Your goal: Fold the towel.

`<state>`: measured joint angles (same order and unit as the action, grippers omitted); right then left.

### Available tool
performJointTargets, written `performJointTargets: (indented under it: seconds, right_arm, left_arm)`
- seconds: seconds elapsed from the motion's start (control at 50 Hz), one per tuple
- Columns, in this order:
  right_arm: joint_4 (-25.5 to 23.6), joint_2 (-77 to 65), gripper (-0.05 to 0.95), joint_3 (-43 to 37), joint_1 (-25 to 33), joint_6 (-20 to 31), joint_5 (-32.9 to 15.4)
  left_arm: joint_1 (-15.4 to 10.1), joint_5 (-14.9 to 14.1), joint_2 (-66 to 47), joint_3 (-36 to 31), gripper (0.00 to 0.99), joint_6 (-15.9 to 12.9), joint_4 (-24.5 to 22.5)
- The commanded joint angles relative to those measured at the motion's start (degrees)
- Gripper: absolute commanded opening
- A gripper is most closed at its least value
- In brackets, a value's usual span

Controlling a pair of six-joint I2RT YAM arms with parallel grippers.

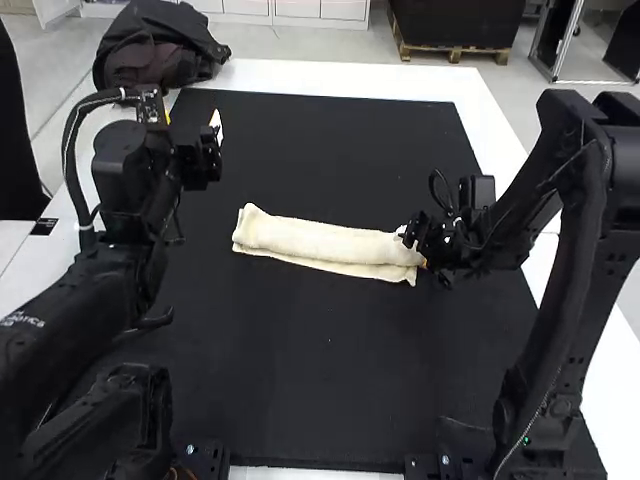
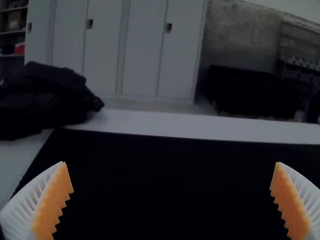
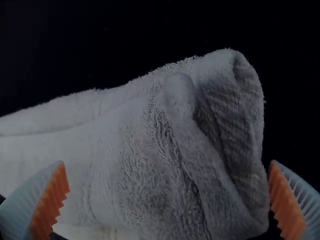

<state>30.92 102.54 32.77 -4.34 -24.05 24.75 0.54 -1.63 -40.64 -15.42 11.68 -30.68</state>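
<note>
Lengthwise folds prob. done — towel (image 1: pixel 325 240) was left as strip, end btwn spread fingers of R gripper (image 3: pixel 168 162), unclamped. L gripper (image 2: pixel 171 162) was opened, well off. Next: end had to be pinched, folded inwd.

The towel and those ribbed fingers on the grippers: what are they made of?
The towel looks like terry cloth, probably cotton, soft and matte; small raised loops and a fuzzy edge suggest it. The right gripper's fingers seem to be pale, flexible plastic or rubber, judging by their thin ribs. Their orange pads look like matte rubber or soft plastic, with toothed edges; which one I can't tell.
</note>
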Motion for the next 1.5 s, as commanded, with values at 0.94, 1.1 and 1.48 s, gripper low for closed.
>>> performJointTargets:
  seconds: [0.94, 1.1, 1.48]
  right_arm:
    - [5.65, 5.65, 0.0, -1.66, -4.54, -0.91, -4.63]
    - [6.17, 5.39, 0.0, -2.28, -3.66, -0.64, -4.8]
    - [6.7, 0.99, 0.0, -3.07, 1.53, 1.55, -4.8]
  left_arm:
    - [0.43, 1.63, 17.26, 9.44, 0.926, 0.36, 3.34]
    - [0.34, 2.07, 25.0, 12.61, 0.925, 0.27, 4.75]
    - [0.69, 2.95, 40.82, 15.24, 0.923, 0.36, 11.52]
